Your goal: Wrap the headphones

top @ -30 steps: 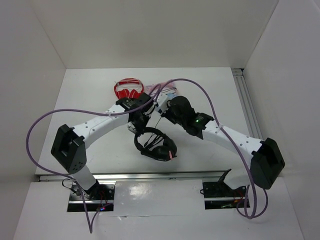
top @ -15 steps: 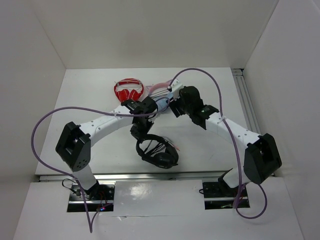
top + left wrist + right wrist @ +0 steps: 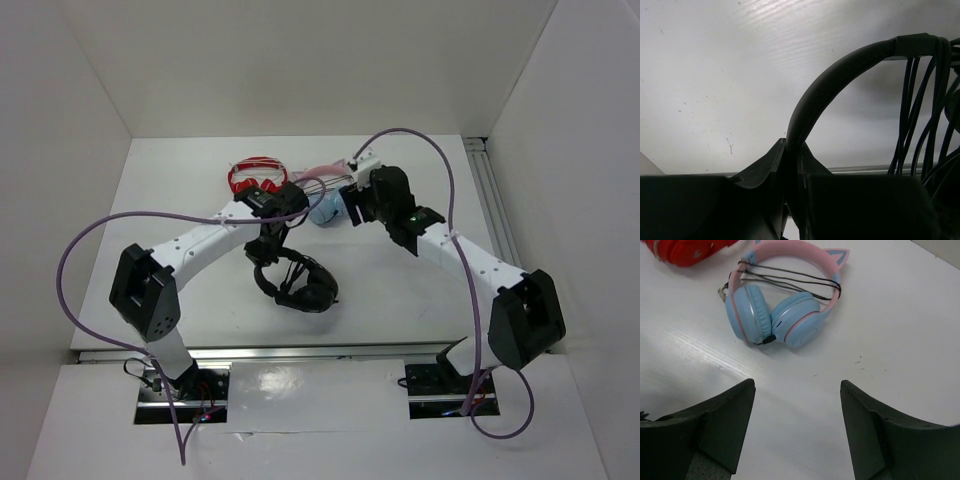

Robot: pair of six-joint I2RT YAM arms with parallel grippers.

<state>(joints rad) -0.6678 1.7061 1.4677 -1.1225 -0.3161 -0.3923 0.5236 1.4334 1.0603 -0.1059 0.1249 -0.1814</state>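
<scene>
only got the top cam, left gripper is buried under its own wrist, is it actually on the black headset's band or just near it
observer: it's on it. In the left wrist view the left gripper is shut on the headphones, with the thin band pinched between the jaws.
operator: where's the cable sitting
observer: several strands of the cable hang over the band at the right of that view, well away from the pinch point.
operator: right one carrying anything
observer: no. The right wrist view shows the right gripper open and empty, facing the cat-ear headphones, which have a thin black cord strung across their pink band.
</scene>
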